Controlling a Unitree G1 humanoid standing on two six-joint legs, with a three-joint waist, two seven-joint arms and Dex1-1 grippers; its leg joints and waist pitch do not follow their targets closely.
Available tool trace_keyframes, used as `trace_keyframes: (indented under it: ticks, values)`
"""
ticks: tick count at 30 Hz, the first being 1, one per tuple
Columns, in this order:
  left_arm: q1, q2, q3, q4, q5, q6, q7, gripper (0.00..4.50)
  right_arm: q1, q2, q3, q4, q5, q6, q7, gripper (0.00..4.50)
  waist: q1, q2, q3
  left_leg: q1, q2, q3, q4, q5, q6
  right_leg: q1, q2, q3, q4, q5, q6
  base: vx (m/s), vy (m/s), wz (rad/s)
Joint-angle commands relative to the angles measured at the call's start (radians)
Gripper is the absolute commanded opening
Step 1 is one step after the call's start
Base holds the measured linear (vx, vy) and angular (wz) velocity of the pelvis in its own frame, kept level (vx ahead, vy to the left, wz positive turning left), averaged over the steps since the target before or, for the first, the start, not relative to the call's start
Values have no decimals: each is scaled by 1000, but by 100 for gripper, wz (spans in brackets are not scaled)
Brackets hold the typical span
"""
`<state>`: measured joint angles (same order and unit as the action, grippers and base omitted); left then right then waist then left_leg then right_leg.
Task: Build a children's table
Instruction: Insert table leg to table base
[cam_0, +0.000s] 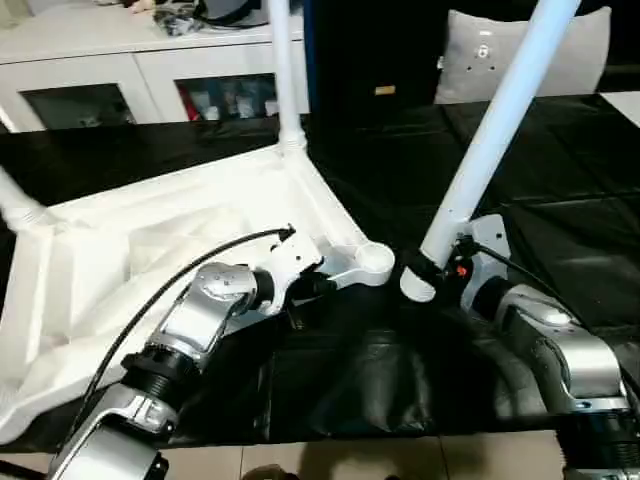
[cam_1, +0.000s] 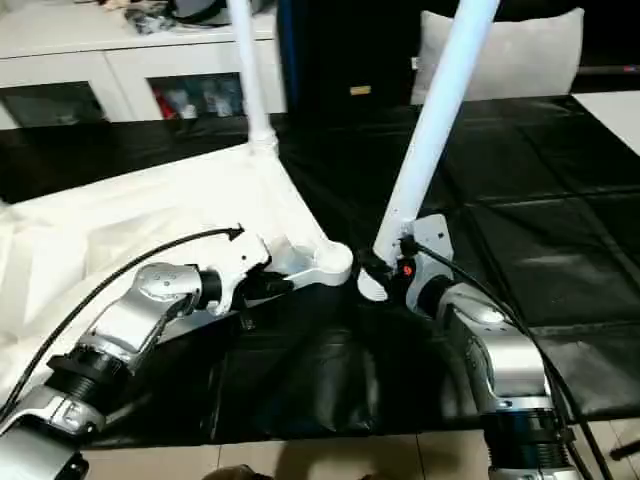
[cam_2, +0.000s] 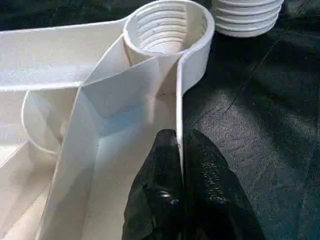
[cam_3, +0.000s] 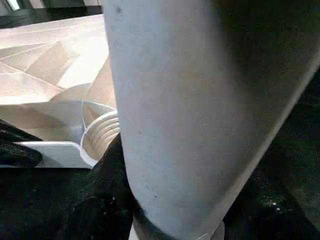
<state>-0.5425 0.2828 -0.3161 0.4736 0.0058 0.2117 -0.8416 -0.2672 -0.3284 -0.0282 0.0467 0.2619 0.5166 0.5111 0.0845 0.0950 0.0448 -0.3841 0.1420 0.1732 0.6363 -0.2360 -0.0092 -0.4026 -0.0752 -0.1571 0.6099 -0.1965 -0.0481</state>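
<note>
The white tabletop (cam_0: 150, 250) lies upside down on the black table cover. One leg (cam_0: 285, 80) stands upright in its far corner, and another leg (cam_0: 15, 205) rises at the left edge. My left gripper (cam_2: 179, 160) is shut on the tabletop's thin rim wall, just left of the empty threaded corner socket (cam_2: 167, 27). My right gripper (cam_0: 440, 268) is shut on a third leg (cam_0: 500, 120) near its lower end. This leg leans up to the right. Its threaded end (cam_0: 418, 285) hovers close beside the near corner socket (cam_0: 375, 262), apart from it.
A grey cushion (cam_0: 520, 60) leans at the back right. A white cabinet (cam_0: 130, 60) with glass doors stands behind the table at the left. The black cover's front edge (cam_0: 380, 432) runs just below my forearms.
</note>
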Motion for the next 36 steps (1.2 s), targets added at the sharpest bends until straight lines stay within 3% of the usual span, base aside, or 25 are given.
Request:
trace_keyframes:
  ticks: [1,4,9,15,16,17,18,20,22,27,30,33,36]
  values:
    - [0,17,-3,26,23,-11,7,1,-17,-2,5,-9,-5,-11,8,190,3,-21,-71,4,99,-50,-68,15,118,68,-120,87,-79,-128,-89,0,0,0]
    - [1,35,-17,40,40,-42,-14,0,-23,-6,4,-11,-2,-15,16,190,2,-22,-71,5,100,-50,-70,2,111,68,-119,86,-83,-168,-77,0,0,0]
    - [19,76,-43,22,22,-172,-136,0,-51,-25,15,-39,45,3,96,190,3,-21,-73,4,101,-52,-69,10,118,68,-120,87,-78,-147,-78,0,0,0]
    - [25,96,-52,18,20,-176,-178,0,-68,-96,81,-77,69,38,240,190,15,-20,-72,6,106,-49,-69,5,122,66,-121,89,-73,-138,-93,0,0,0]
    - [22,99,-50,25,20,-185,-184,0,-83,-109,95,-74,71,48,273,190,14,-31,-72,6,106,-49,-69,1,119,67,-121,89,-75,-146,-90,0,0,0]
    - [22,101,-48,28,19,-190,-190,0,-98,-116,109,-70,71,54,297,190,15,-34,-71,5,104,-49,-69,0,119,69,-121,87,-74,-153,-91,0,0,0]
    - [22,104,-47,29,20,-199,-197,0,-119,-123,129,-64,71,61,324,190,17,-28,-71,5,103,-48,-68,5,118,68,-121,87,-74,-161,-90,0,0,0]
    - [26,110,-51,22,24,-209,-208,0,-140,-123,151,-56,69,60,343,190,14,-37,-70,4,103,-48,-69,4,116,67,-120,88,-77,-180,-81,0,0,0]
    - [30,114,-55,15,28,-217,-214,0,-152,-119,160,-48,67,60,346,190,15,-32,-71,7,105,-49,-69,7,113,65,-121,88,-76,-181,-85,0,0,0]
    - [63,145,-92,-44,28,-270,-277,0,-213,-75,207,6,43,41,366,190,21,-35,-75,12,114,-49,-71,32,109,59,-123,93,-61,-104,-119,0,0,0]
    - [74,145,-97,-67,14,-281,-306,0,-225,-63,218,24,38,38,371,190,35,-36,-77,16,117,-47,-71,34,96,58,-125,95,-53,-72,-132,0,0,0]
    - [76,143,-98,-72,10,-283,-319,0,-219,-65,238,52,22,39,371,190,40,-37,-76,16,117,-46,-72,22,84,59,-127,96,-54,-72,-136,0,0,0]
    - [68,144,-92,-45,15,-294,-314,0,-202,-75,244,46,20,48,373,190,44,-36,-73,14,113,-45,-74,-7,67,62,-127,97,-63,-120,-117,0,0,0]
